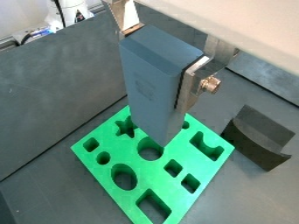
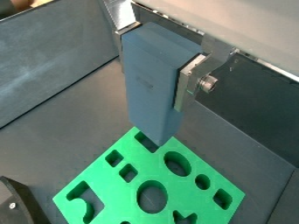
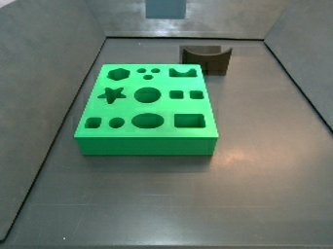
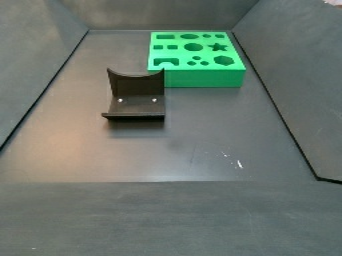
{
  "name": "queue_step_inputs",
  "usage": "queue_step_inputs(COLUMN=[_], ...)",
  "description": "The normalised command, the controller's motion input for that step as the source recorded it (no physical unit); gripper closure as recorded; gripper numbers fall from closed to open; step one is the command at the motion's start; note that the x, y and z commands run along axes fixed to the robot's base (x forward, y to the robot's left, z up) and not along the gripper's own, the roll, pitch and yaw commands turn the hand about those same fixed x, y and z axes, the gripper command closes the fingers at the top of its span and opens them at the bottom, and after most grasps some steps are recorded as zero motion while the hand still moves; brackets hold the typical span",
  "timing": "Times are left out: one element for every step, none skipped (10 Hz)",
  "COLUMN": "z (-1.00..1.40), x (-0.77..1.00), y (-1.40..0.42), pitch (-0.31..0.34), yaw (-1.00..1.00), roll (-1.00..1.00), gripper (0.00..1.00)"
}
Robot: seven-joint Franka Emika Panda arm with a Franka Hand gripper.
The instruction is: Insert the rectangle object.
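gripper (image 1: 163,74) is clamped on the grey block (image 1: 158,83) high above the green board (image 1: 111,149), so I'd square it over the rectangular hole before lowering.

rectangle object (image 1: 152,83): plain slate blue-grey, matte, no pattern; held in the gripper (image 1: 163,66), centre of both wrist views
fingers (image 1: 191,80): silver plates
board (image 3: 147,107): bright green with darker shaped holes, centre of a side view
notched block (image 4: 134,96): dark brown
floor (image 4: 174,150): dark grey, with few pale specks
walls (image 3: 53,19): dull grey
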Motion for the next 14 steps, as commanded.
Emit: queue_step_inputs(z=[-1.0,-1.0,-1.0,-1.0,-1.0,-1.0,-1.0,-0.97,-0.74,-0.53,-0.44,-0.38,-0.29,-0.19], x=[0.0,0.27,0.48,0.45,0.39,0.33,0.19,0.03,0.0,0.06,0.1,0.13,0.14,0.21], y=[-0.15,-0.26,-0.28,-0.32,-0.26,-0.21,-0.13,-0.06,-0.03,-0.02,-0.03,-0.02,-0.05,-0.09], pitch=[-0.076,-0.034,-0.079,-0.089,-0.054,-0.023,-0.006,-0.023,0.0,0.01,0.023,0.031,0.03,0.031], yaw=[0.0,0.0,0.0,0.0,-0.02,-0.06,-0.1,-0.09,-0.05,-0.05,-0.05,-0.05,-0.04,-0.04], roll=[-0.01,0.0,-0.02,-0.01,0.0,0.04,0.12,0.14,0.12,0.06,0.02,0.0,0.0,0.0], gripper=[1.0,1.0,1.0,1.0,1.0,1.0,1.0,1.0,1.0,1.0,1.0,1.0,1.0,1.0])
